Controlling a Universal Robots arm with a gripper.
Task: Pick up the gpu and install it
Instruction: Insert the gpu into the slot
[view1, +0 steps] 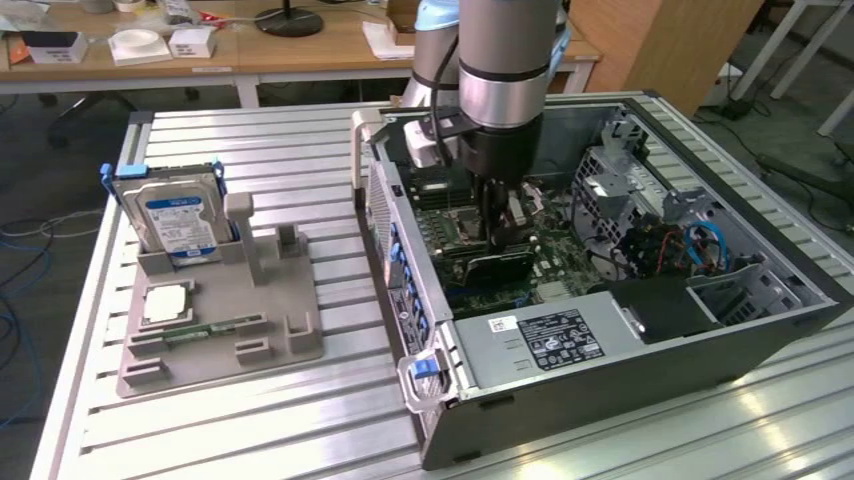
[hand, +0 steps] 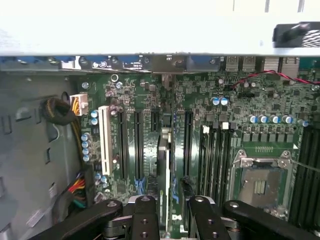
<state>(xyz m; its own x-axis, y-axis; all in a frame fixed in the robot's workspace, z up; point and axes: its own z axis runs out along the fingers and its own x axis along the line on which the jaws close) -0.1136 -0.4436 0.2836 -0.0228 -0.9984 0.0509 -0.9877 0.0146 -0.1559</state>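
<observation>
The arm reaches down into the open computer case (view1: 627, 300), which lies on its side on the slatted metal table (view1: 267, 420). The gripper (view1: 505, 240) hangs low over the green motherboard (view1: 454, 225) in the middle of the case. Its jaws are part open around the gpu (view1: 497, 265), a thin dark card standing edge-on between the fingertips. In the wrist view the gpu (hand: 163, 155) stands on edge over the motherboard (hand: 260, 100), lined up among the long black expansion slots, with the white slot (hand: 104, 140) to one side and the empty processor socket (hand: 260, 182) to the other; whether the card's edge already touches a slot cannot be told. On the exterior view's left, well apart from the case, a grey parts holder (view1: 220, 320) sits on the table with the silver hard drive (view1: 174, 215) standing upright in it and a narrow green memory stick (view1: 214, 328) lying flat near its front.
</observation>
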